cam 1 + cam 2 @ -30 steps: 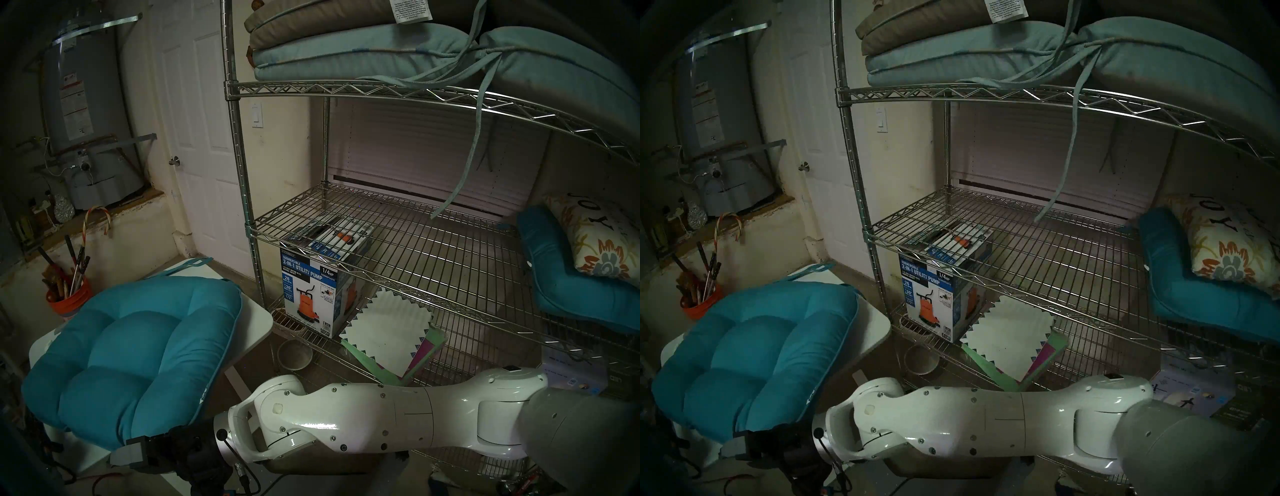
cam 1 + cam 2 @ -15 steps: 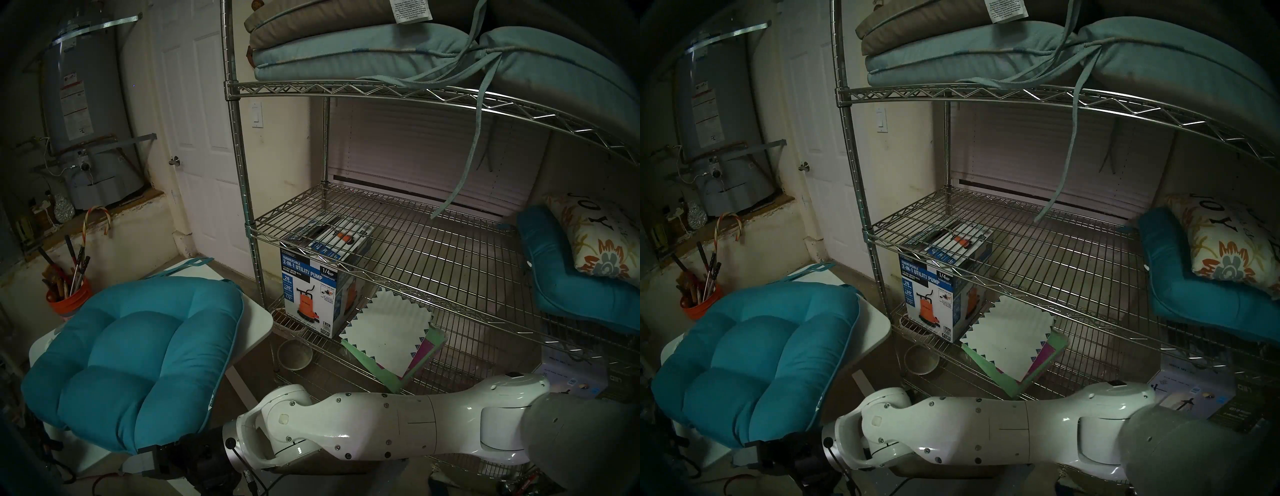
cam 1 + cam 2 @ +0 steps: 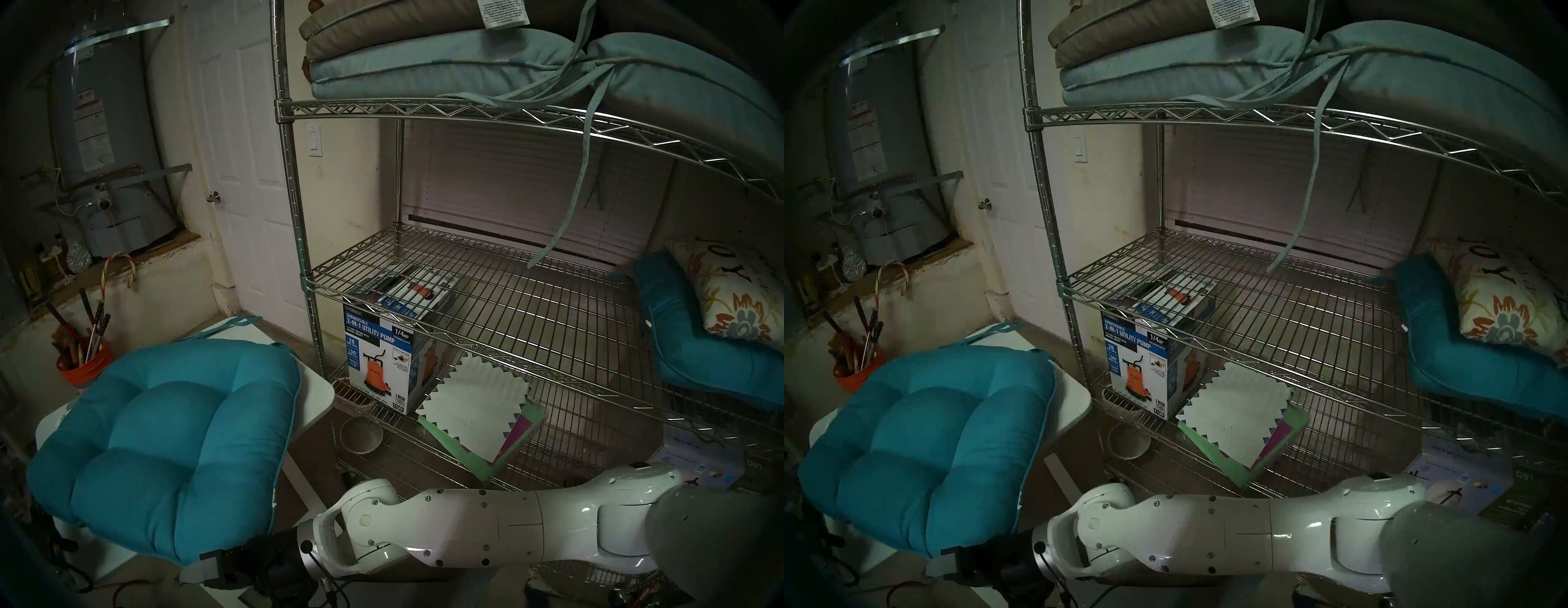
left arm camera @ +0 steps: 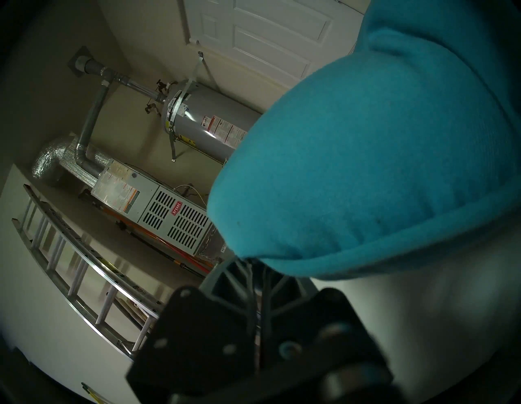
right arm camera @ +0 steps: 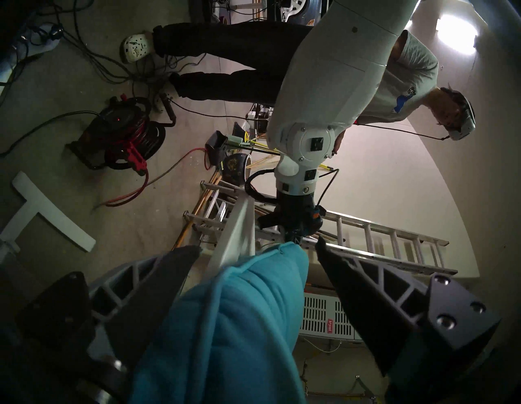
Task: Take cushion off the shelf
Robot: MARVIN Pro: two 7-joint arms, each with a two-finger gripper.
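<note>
Right arm (image 3: 466, 526) has slid right and down along the cushion's near edge since a second ago; cushion (image 3: 169, 441) itself hasn't shifted. It's off the shelf (image 3: 509, 305), lying on the white table (image 3: 316, 397), overhanging toward the robot. Right gripper (image 5: 258, 249) jaws wide apart, straddling the cushion corner, not clamped. Left gripper (image 4: 248, 268) nearly shut at the opposite corner; fabric is pinched. Right gripper sits at the edge's right end.

Teal cushion (image 3: 161, 446) on white table (image 3: 316, 392) (beside wire shelf (image 3: 488, 305))
</note>
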